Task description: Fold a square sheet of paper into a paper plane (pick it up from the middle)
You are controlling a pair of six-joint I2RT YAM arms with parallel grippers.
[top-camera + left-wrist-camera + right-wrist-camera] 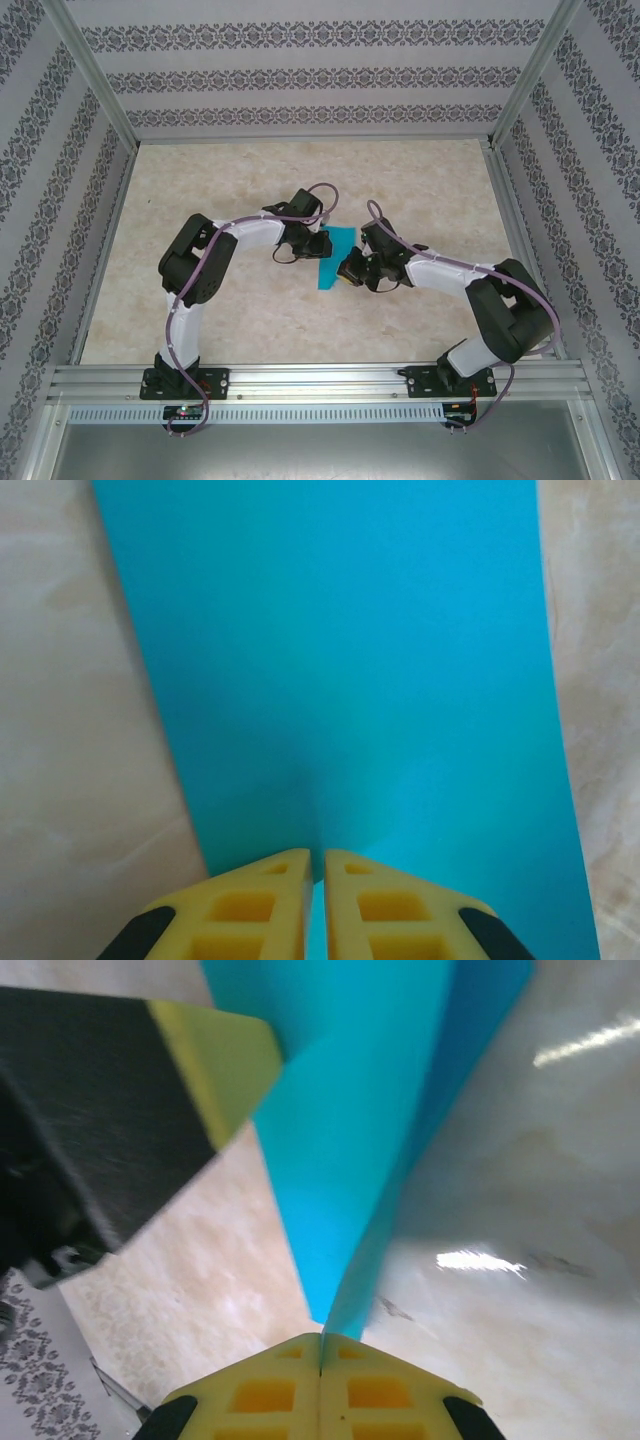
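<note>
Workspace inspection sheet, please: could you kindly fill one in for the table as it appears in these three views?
Surface: beige marbled table, glossy, with light reflections.
Job's things: square sheet of paper, teal, mid-table between the two arms, bent along a crease in the right wrist view; no finished plane.
Clutter: nothing seen.
End effectors: left end effector slightly open at the sheet's edge; right end effector shut on its narrow pointed end.
Cables: purple cables run along both arms, away from the paper.
Surroundings: patterned walls; aluminium frame at the near edge.
</note>
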